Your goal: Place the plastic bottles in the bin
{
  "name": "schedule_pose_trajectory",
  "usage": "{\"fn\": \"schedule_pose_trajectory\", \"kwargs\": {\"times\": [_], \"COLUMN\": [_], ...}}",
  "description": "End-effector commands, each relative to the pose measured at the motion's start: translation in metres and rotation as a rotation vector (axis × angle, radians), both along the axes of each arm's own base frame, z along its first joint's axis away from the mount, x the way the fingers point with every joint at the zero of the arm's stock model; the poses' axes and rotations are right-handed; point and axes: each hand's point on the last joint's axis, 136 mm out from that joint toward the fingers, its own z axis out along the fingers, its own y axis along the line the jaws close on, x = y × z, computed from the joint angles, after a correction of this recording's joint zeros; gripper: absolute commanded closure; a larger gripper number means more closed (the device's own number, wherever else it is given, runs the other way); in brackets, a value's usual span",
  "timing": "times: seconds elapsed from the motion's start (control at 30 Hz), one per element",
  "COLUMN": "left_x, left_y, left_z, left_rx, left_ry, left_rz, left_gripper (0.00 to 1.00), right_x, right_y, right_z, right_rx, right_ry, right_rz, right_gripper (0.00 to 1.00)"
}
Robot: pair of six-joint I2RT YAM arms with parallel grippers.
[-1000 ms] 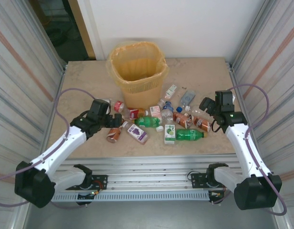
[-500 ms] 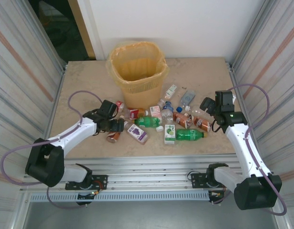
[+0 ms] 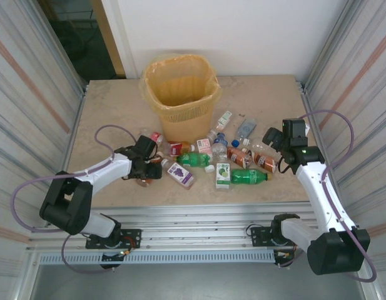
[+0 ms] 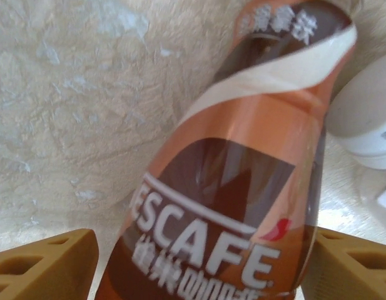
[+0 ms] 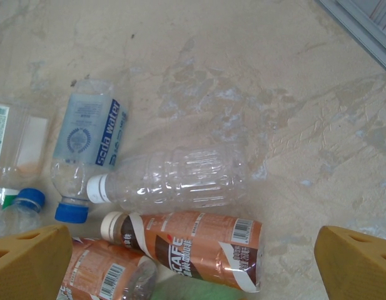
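A brown coffee bottle point(image 4: 230, 187) lies on the table between the fingers of my left gripper point(image 4: 202, 262). The jaws are open, with a sliver of table showing beside the left finger point(image 4: 49, 265). From above, the left gripper point(image 3: 149, 170) is low at the left end of a scatter of plastic bottles, among them a purple-label one point(image 3: 180, 174) and a green one point(image 3: 248, 177). The orange-yellow bin point(image 3: 180, 109) stands behind them. My right gripper point(image 3: 275, 150) hangs open over a clear bottle point(image 5: 174, 178) and another brown bottle point(image 5: 193, 247), touching neither.
A soda-water bottle point(image 5: 86, 134) and a blue-capped one point(image 5: 24, 203) lie left of the clear bottle. A white cap point(image 4: 361, 119) sits close to the right of the left gripper's bottle. Ribbed metal walls point(image 3: 30, 94) flank the table; bare tabletop point(image 3: 105, 112) lies left of the bin.
My left arm has swung right and come down over the brown coffee bottle, and its jaws have narrowed around it. The right arm has not moved.
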Motion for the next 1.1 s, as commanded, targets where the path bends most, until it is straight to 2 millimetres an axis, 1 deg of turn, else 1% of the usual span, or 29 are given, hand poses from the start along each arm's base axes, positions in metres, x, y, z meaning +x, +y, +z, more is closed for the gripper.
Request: {"fn": "schedule_pose_trajectory", "kwargs": {"times": [0.0, 0.1, 0.17, 0.23, 0.3, 0.37, 0.43, 0.57, 0.7, 0.83, 0.9, 1.0, 1.07], "left_x": [-0.01, -0.015, -0.018, -0.022, -0.027, -0.032, -0.035, -0.032, -0.023, -0.012, -0.005, 0.01, 0.022], "left_y": [0.004, 0.006, 0.007, 0.008, 0.007, 0.008, 0.01, 0.016, 0.018, 0.022, 0.021, 0.015, 0.006], "left_z": [-0.011, -0.015, -0.018, -0.019, -0.018, -0.015, -0.01, 0.01, 0.04, 0.081, 0.107, 0.155, 0.194], "left_rx": [0.0, 0.008, 0.008, 0.003, -0.007, -0.013, -0.015, -0.011, -0.026, -0.037, -0.056, -0.115, -0.177], "left_ry": [0.053, 0.074, 0.087, 0.1, 0.113, 0.118, 0.112, 0.058, -0.031, -0.154, -0.233, -0.386, -0.5], "left_rz": [0.038, 0.054, 0.062, 0.068, 0.074, 0.079, 0.084, 0.106, 0.115, 0.119, 0.113, 0.09, 0.048], "left_gripper": [0.22, 0.29, 0.31, 0.36, 0.38, 0.42, 0.43, 0.45, 0.46, 0.46, 0.46, 0.47, 0.47], "right_x": [0.0, 0.002, 0.004, 0.004, 0.005, 0.005, 0.005, 0.006, 0.006, 0.004, 0.002, 0.001, 0.001], "right_y": [-0.001, 0.001, 0.001, 0.001, 0.001, 0.001, 0.0, 0.001, 0.002, 0.0, 0.0, -0.001, -0.001], "right_z": [-0.002, -0.003, -0.003, -0.003, -0.003, -0.002, -0.003, -0.004, -0.005, -0.006, -0.007, -0.009, -0.01], "right_rx": [0.001, 0.005, 0.007, 0.007, 0.005, 0.003, 0.002, 0.004, 0.01, 0.004, 0.001, 0.002, 0.005], "right_ry": [0.013, 0.018, 0.019, 0.019, 0.02, 0.019, 0.019, 0.019, 0.021, 0.019, 0.018, 0.017, 0.015], "right_rz": [-0.019, -0.016, -0.013, -0.014, -0.013, -0.015, -0.017, -0.018, -0.013, -0.019, -0.023, -0.028, -0.031], "right_gripper": [0.02, 0.02, 0.02, 0.02, 0.02, 0.02, 0.02, 0.02, 0.02, 0.02, 0.02, 0.02, 0.02]}}
